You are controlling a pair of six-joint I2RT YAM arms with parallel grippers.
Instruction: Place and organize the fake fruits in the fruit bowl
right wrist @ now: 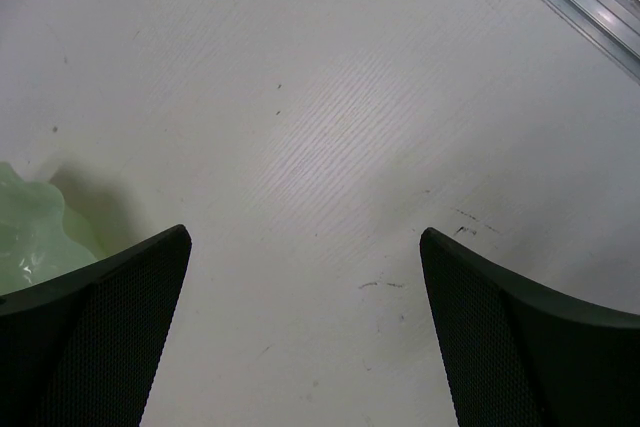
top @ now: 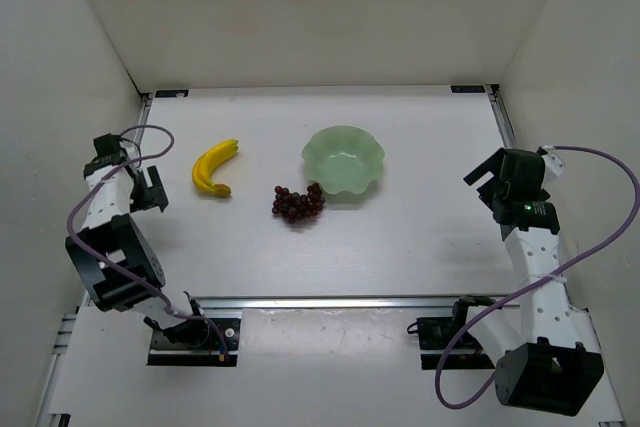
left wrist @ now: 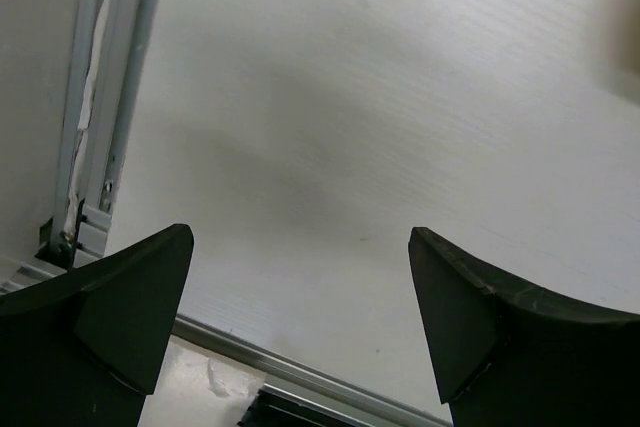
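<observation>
A yellow banana bunch (top: 214, 167) with brown tips lies on the white table, left of centre. A cluster of dark purple-red grapes (top: 297, 203) lies just below and left of the pale green scalloped bowl (top: 343, 159), which is empty. My left gripper (top: 152, 190) is open and empty, to the left of the banana. My right gripper (top: 487, 183) is open and empty, well right of the bowl. In the right wrist view an edge of the bowl (right wrist: 28, 237) shows at the left. The left wrist view shows only bare table between the fingers (left wrist: 130, 307).
White walls enclose the table on three sides. An aluminium rail (top: 330, 302) runs along the near edge in front of the arm bases, and rails (left wrist: 100, 117) border the left side. Purple cables (top: 600, 237) loop from both arms.
</observation>
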